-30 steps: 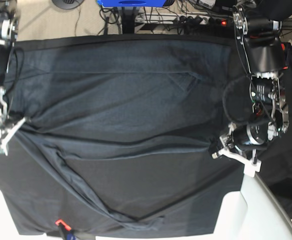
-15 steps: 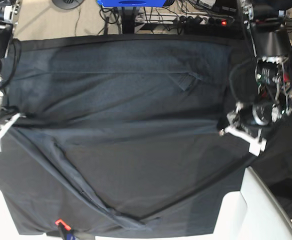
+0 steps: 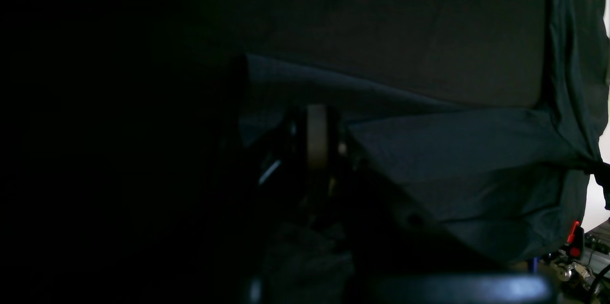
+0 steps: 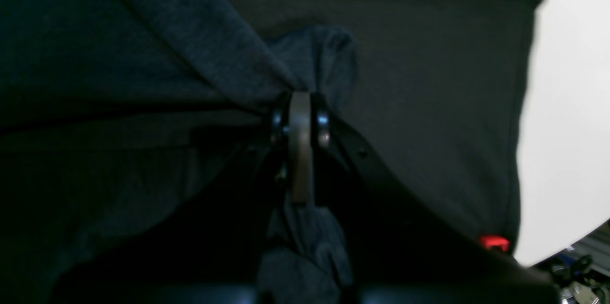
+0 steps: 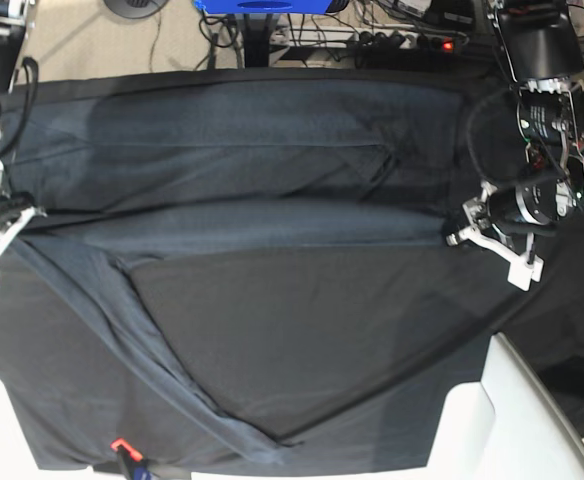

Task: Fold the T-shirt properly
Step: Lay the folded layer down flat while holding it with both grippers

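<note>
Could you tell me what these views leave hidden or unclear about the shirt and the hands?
- Left wrist view: the left half is black shadow; the left hand is barely visible.
- Right wrist view: the T-shirt hem is bunched inside the right hand.
- Base view: the T-shirt's lower edge blends into the black tablecloth.

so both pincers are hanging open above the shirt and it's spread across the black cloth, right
Not quite. Both pincers are shut on the T-shirt, not open above it. The right wrist view shows the right pincer pinching a bunch of grey knit, and the base view shows the left pincer closed at the shirt's other edge. The shirt is indeed spread across the black cloth.
</note>
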`<state>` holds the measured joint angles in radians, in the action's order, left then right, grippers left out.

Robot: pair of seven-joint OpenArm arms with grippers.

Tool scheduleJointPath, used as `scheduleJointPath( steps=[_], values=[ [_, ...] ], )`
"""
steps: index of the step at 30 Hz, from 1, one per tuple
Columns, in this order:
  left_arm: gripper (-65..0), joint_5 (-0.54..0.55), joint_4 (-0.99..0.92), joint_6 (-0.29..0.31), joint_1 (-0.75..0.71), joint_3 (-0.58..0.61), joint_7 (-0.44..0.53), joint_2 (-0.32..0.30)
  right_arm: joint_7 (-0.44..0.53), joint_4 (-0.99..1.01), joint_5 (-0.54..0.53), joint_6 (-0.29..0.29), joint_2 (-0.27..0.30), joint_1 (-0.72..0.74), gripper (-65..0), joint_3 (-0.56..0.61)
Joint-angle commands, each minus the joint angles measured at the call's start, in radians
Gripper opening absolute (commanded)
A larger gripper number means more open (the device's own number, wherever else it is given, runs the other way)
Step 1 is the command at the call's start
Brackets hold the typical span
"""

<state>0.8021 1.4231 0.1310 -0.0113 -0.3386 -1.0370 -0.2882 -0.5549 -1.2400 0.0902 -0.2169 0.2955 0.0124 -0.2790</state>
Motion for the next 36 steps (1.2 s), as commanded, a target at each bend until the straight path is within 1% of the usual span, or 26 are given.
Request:
scheduleJointPath(
  steps=[1,4,14,16,20,25,28,29,31,33,34,35,36],
  values=[
    [-65.0,0.012,0.02,0.005,0.009,-0.007,0.011,-0.018,0.011,-0.022,0.004,0.01,0.017,0.018,-64.5,-0.007],
    [-65.0,0.012,0.026,0.005,-0.009,-0.009,0.013,-0.018,-0.024,-0.03,0.004,0.01,0.017,0.016,-64.5,-0.007],
    [-65.0,0.01,0.046,0.005,-0.051,-0.003,0.01,-0.023,-0.032,-0.028,0.004,0.01,0.017,-0.005,-64.1,-0.007],
    [-65.0,0.01,0.046,0.005,-0.059,0.0,0.01,-0.018,-0.032,-0.027,0.004,0.012,0.015,-0.01,-61.7,-0.009],
    [-65.0,0.01,0.046,0.005,-0.068,0.0,0.011,-0.016,-0.032,-0.028,0.004,0.018,0.014,-0.01,-52.7,-0.009],
    [-65.0,0.006,0.046,0.005,-0.082,-0.003,0.011,-0.021,-0.032,-0.03,0.004,0.014,0.011,-0.01,-51.6,-0.056],
    [-65.0,0.006,0.045,0.005,-0.082,0.002,0.013,-0.019,-0.032,-0.082,0.004,0.009,0.011,-0.018,-51.6,-0.058],
    [-65.0,0.006,0.045,0.005,-0.082,0.002,0.013,-0.019,-0.032,-0.113,0.004,0.001,0.011,-0.032,-51.6,-0.056],
    [-65.0,0.006,0.045,0.005,-0.082,0.002,0.013,-0.016,-0.032,-0.188,0.004,-0.06,0.005,-0.052,-51.6,-0.055],
    [-65.0,0.006,0.045,0.005,-0.08,0.002,0.013,-0.007,-0.032,-0.234,0.004,-0.16,-0.025,-0.048,-51.6,-0.056],
    [-65.0,0.003,0.045,0.005,-0.08,0.002,0.013,-0.003,-0.032,-0.237,0.004,-0.194,-0.032,-0.033,-51.6,-0.056],
    [-65.0,0.003,0.045,0.005,-0.08,0.002,0.013,0.001,-0.034,-0.229,0.004,-0.217,-0.037,-0.009,-51.6,-0.056],
    [-65.0,0.003,0.045,0.005,-0.08,0.002,0.013,0.002,-0.034,-0.203,0.004,-0.223,-0.038,0.016,-51.6,-0.056]
  ],
)
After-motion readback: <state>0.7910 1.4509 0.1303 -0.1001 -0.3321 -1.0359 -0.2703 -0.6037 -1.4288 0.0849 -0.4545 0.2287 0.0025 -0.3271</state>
